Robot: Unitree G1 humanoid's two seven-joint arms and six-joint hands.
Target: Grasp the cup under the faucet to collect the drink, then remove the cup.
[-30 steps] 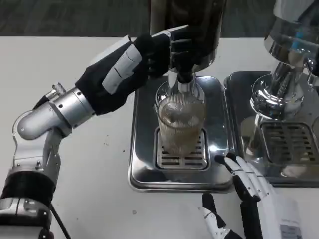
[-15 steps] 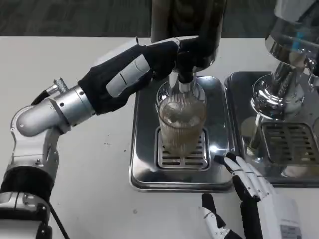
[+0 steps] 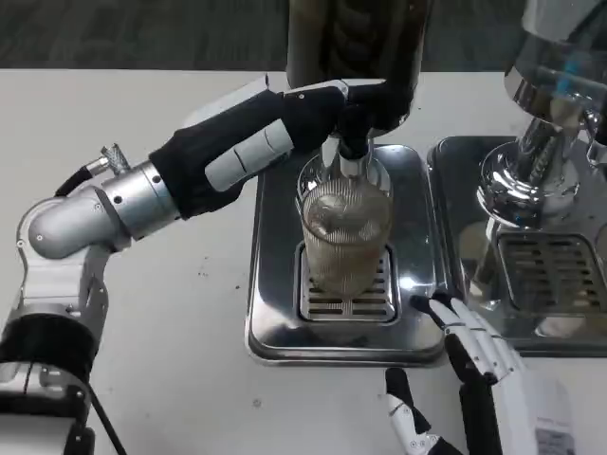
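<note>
- Far left, you see the left forearm (image 3: pixel 104 204), silver, reaching across the white table (image 3: pixel 142 322) toward the drink machine.
- Your left hand (image 3: pixel 275 128) lies stretched out at the base of the dark dispenser (image 3: pixel 356 43), its fingertips at the black faucet (image 3: pixel 353 128). Whether they press the faucet or only touch it you cannot tell, since the fingers merge with the dark parts there.
- Just below the faucet stands the cup (image 3: pixel 345 237), a ribbed clear glass, upright on the slotted grate (image 3: pixel 346 299) of the steel drip tray (image 3: pixel 275 322). It holds a brownish drink (filled to well above half). Neither hand touches it.
- Right of that tray sits a second steel tray (image 3: pixel 550 275) with its own grate, and above it a shiny chrome dispenser (image 3: pixel 545 114).
- At the bottom right, your right hand (image 3: pixel 474 379) rests near the front edge of the drip tray, fingers spread apart and holding nothing. Its fingertips point toward the tray, close to its rim, well apart from the cup.
</note>
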